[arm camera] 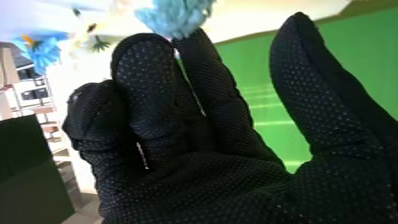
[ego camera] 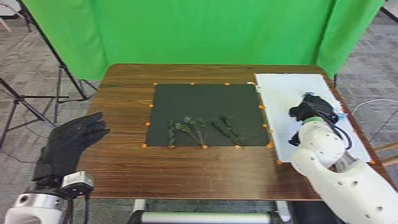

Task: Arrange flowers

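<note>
Head view: layout around the dark, square mat (ego camera: 195, 100), set flat on the brown wooden table (ego camera: 124, 172) and dotted with small orange marks along its border. On the near half of the mat, slender dark-green leafy sprigs (ego camera: 188, 121) in three loose groups, side by side, stems towards the near edge. Along the right side of the mat, a long white rectangular panel (ego camera: 284, 95), running past both the far and the near edges. To the right of the mat, above that panel, the black-gloved right hand (ego camera: 313, 107) at the end of its white arm. To the left of the mat, well apart from it and by the table's left border, the black-gloved left hand (ego camera: 75, 132), open, with fingers loosely extended and nothing held. Beyond the mat and the table, a bright green fabric curtain (ego camera: 222, 30); farther left, black tripod stands (ego camera: 64, 75).

Right wrist view: close detail of the right hand's palm side, with flower forms and colours distinct. Fingers relaxed and lightly bent, thumb spread well apart; hand open, with no grip around anything. At the fingertips, a fluffy pale-blue flower head (arm camera: 176, 15); cannot tell whether touching them or just behind. Farther from the fingers, a blue-petalled flower with an orange centre (arm camera: 37, 50) and, between the two blooms, a small pointed green leaf cluster (arm camera: 99, 45).
</note>
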